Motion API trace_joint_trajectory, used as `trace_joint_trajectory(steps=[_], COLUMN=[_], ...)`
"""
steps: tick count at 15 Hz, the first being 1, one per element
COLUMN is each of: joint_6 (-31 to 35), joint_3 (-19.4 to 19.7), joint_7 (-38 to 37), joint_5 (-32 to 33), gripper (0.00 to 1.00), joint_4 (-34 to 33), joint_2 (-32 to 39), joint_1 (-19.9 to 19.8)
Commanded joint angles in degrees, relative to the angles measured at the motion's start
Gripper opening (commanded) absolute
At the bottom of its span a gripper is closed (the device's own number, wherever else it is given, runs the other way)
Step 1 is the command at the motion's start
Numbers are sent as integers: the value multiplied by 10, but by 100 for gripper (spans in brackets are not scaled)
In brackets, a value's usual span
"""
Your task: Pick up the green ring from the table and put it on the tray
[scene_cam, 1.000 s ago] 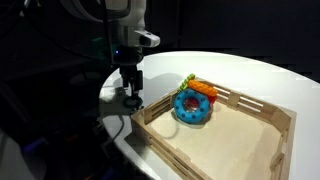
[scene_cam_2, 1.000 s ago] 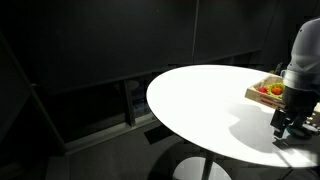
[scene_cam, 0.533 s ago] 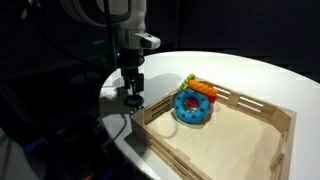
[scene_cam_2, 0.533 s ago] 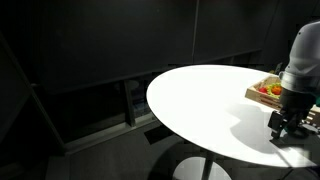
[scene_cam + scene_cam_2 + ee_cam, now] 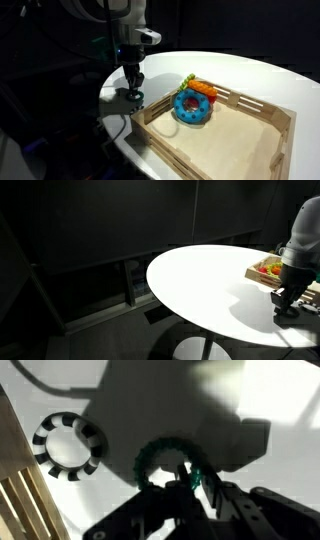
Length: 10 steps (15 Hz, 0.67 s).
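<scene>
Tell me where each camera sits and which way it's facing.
An exterior view: close beside the tray, facing across the table at the arm and gripper.
An exterior view: farther back, across the table's bare side; arm and gripper at the right edge.
Wrist view: looks down on the green ring; gripper fingers at the bottom.
Shared: both exterior views show tray and gripper.

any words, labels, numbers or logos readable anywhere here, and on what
None can be read.
The robot arm, blue toy, tray and table show no lettering in any view.
The green ring and striped ring in the wrist view bear only pattern, no text.
</scene>
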<state>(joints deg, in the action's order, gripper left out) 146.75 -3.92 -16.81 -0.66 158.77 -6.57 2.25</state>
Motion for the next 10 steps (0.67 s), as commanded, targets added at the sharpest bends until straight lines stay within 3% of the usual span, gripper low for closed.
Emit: trace_joint_trajectory(steps=[1,3,10], joint_6=[-5,-13,-75], joint_3=[3,4,8], joint_7=[7,4,-10], joint_5=[-7,-2,23], gripper=[1,6,6], joint_4=[5,5,-1], joint_2=[-20,-31,-115], joint_1=[-3,-5,-35])
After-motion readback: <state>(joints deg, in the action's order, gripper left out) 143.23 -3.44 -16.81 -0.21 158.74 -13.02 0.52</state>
